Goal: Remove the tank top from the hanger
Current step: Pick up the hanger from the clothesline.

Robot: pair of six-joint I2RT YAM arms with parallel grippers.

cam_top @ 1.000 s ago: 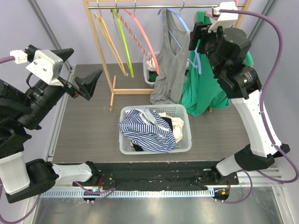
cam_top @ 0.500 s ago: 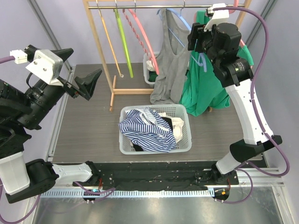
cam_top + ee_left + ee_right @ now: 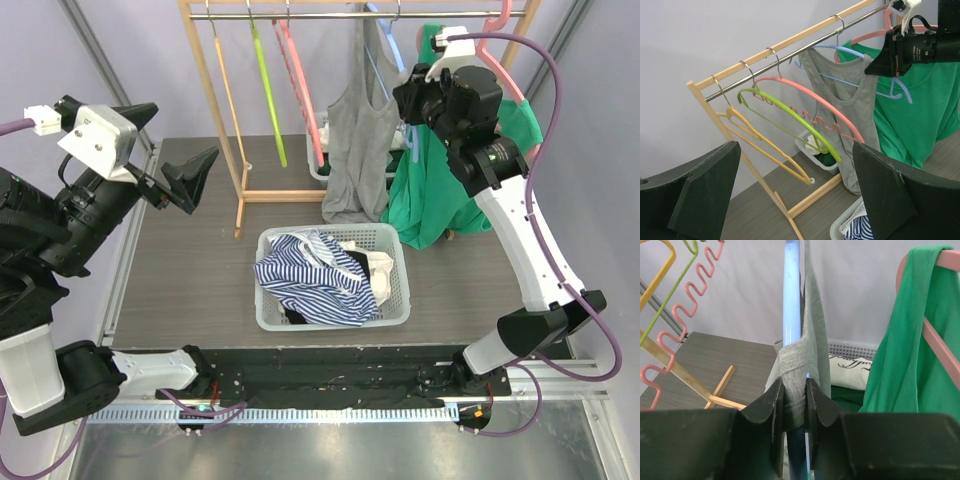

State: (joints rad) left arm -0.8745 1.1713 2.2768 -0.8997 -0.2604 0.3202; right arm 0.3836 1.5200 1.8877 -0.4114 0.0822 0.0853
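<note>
The grey tank top (image 3: 355, 150) hangs from a light blue hanger (image 3: 392, 40) on the rack's rail. My right gripper (image 3: 406, 98) is up at the top's right shoulder. In the right wrist view its jaws (image 3: 795, 395) are shut on the grey strap (image 3: 812, 340), with the blue hanger arm (image 3: 791, 300) running between them. My left gripper (image 3: 185, 175) is raised at the left, far from the rack, and stands wide open and empty (image 3: 795, 147). From there the tank top (image 3: 860, 115) and its hanger (image 3: 850, 51) show only in part.
A green shirt (image 3: 440, 190) on a pink hanger hangs right of the tank top. Yellow, green and pink bare hangers (image 3: 285, 70) hang further left on the wooden rack (image 3: 215, 100). A white basket (image 3: 265, 300) of clothes sits below, and a smaller basket (image 3: 318, 165) stands behind the rack.
My right gripper moved left and down to the tank top's shoulder and closed on the strap. The tank top and the other hangers swung slightly. The left arm stayed still.
</note>
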